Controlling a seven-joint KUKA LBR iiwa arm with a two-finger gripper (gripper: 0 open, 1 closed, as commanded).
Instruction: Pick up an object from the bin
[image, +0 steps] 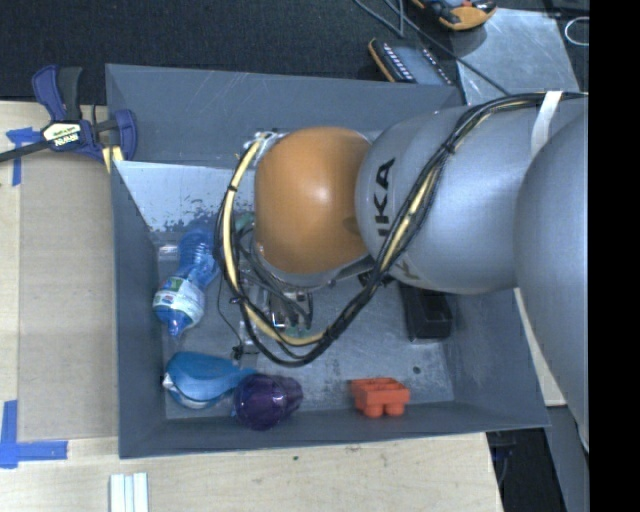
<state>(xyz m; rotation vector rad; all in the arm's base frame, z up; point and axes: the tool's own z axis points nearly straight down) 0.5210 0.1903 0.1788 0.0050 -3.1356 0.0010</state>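
A clear bottle (185, 285) is lying in the grey bin (140, 330), just left of the pincer (272, 318). The pincer is hanging under the orange cover (305, 200) (I cannot tell if it is spread or pressed together). A blue blob (200, 378), purple ball (267, 400) and orange block (380, 397) are sitting by the front wall.

The grey metal bin (135, 330) looked matt, its floor scuffed and speckled. At nine o'clock lay a clear, shiny plastic bottle (185, 285); at seven, a glossy blue piece (200, 378) and a glossy purple piece (266, 400); at five, a matt orange plastic block (380, 397). At the centre, the arm's orange cover (305, 200) was smooth and glossy.
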